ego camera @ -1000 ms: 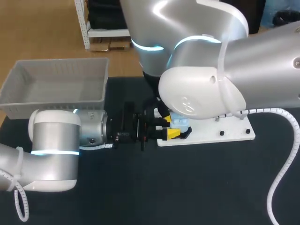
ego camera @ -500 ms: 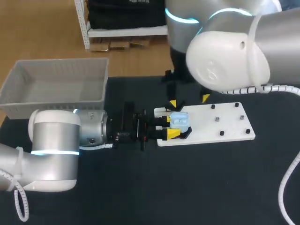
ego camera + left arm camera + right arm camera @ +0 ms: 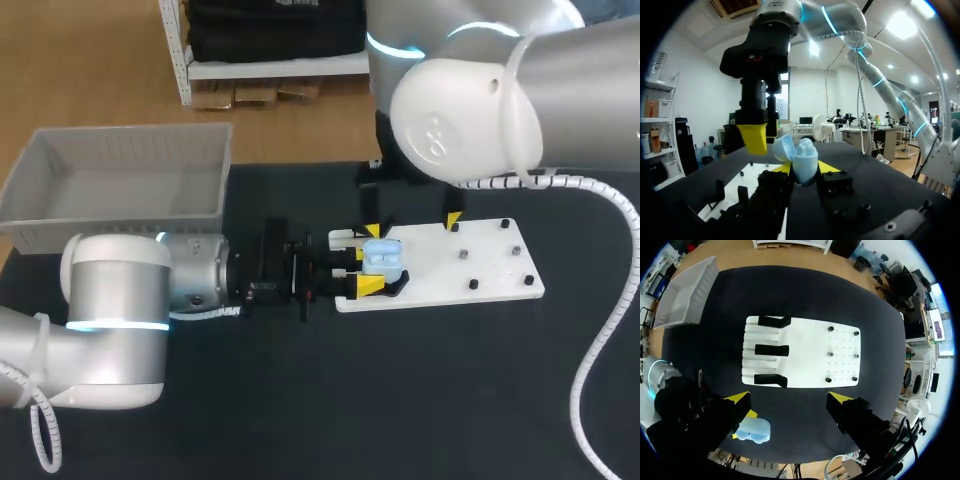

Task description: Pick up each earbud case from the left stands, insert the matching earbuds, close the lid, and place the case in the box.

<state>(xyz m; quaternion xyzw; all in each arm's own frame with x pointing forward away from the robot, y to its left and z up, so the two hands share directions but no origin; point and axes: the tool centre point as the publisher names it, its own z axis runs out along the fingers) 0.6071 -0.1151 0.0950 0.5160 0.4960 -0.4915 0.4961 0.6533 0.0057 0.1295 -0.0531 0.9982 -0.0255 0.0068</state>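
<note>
A light blue earbud case [image 3: 381, 258] sits in my left gripper [image 3: 362, 267], which is shut on it over the left end of the white board [image 3: 490, 270]. In the left wrist view the case [image 3: 803, 159] stands between that gripper's [image 3: 805, 171] yellow tips with its lid [image 3: 782, 147] tipped open. My right gripper [image 3: 412, 227] hangs open just behind and above the case, empty. From the right wrist, that gripper [image 3: 790, 401] spreads wide above the board [image 3: 805, 360], with the case [image 3: 754, 430] off to one side of its fingers.
A grey basket [image 3: 130, 130] stands at the table's back left. Three black stands [image 3: 771, 350] line one end of the board, and small pegs [image 3: 831, 354] dot the other end. Dark tabletop [image 3: 420, 400] stretches in front.
My right arm has moved back from the case, and its fingers have spread wide. The left arm and the case have stayed put.
</note>
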